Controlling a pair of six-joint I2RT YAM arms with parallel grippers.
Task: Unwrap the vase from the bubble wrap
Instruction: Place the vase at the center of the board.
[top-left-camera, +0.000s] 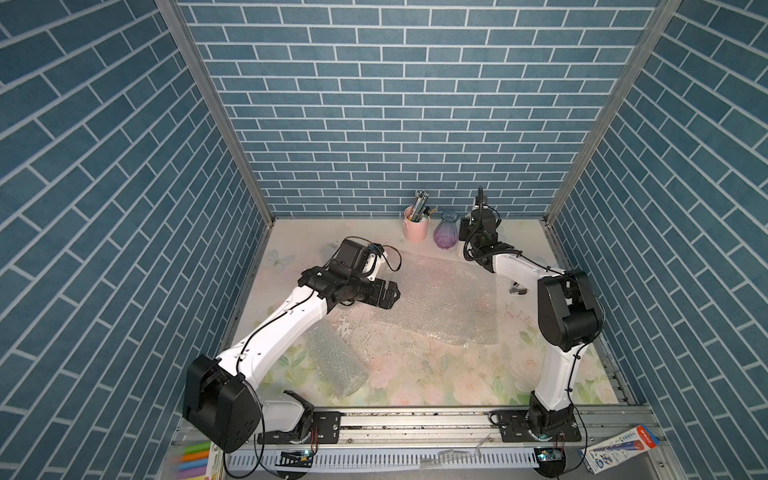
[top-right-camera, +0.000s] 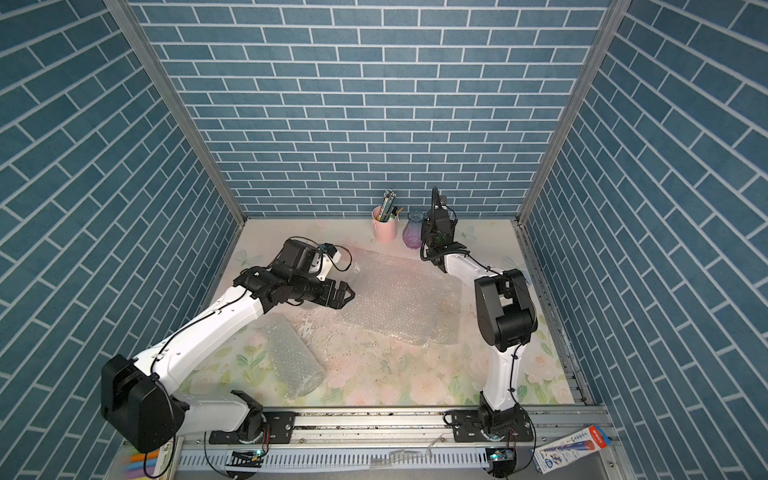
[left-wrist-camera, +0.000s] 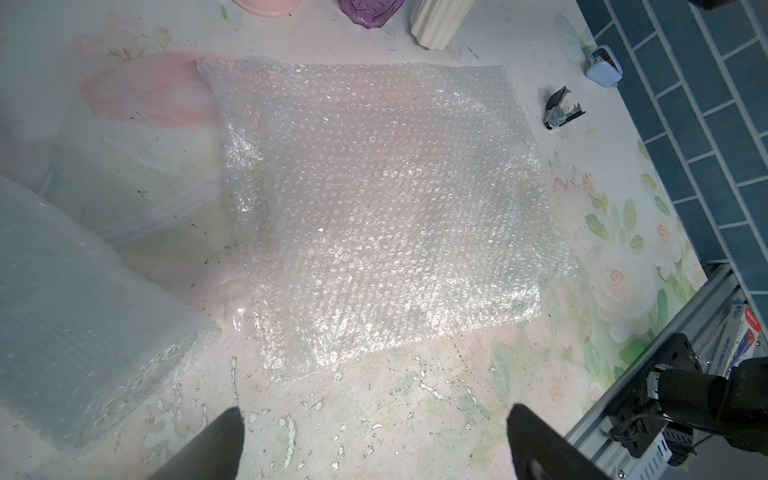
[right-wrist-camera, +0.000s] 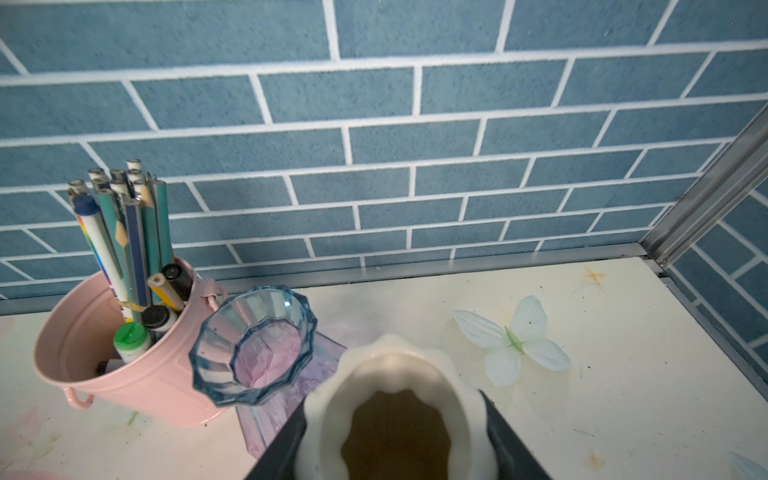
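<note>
A white ribbed vase (right-wrist-camera: 395, 374) stands bare at the back of the table, and my right gripper (right-wrist-camera: 392, 407) is shut on its rim, one finger on each side. The same vase (left-wrist-camera: 436, 20) shows in the left wrist view. A flat sheet of bubble wrap (top-left-camera: 444, 295) (top-right-camera: 399, 299) (left-wrist-camera: 374, 208) lies mid-table. A rolled tube of bubble wrap (top-left-camera: 336, 361) (top-right-camera: 291, 361) (left-wrist-camera: 70, 311) lies at the front left, its contents hidden. My left gripper (top-left-camera: 392, 293) (left-wrist-camera: 374, 415) hovers open at the sheet's left edge, holding nothing.
A purple and blue glass vase (top-left-camera: 446, 232) (right-wrist-camera: 253, 345) and a pink bucket of pens (top-left-camera: 415, 228) (right-wrist-camera: 124, 365) stand just left of the white vase against the back wall. A black staple remover (left-wrist-camera: 561, 110) lies right of the sheet. Brick walls close three sides.
</note>
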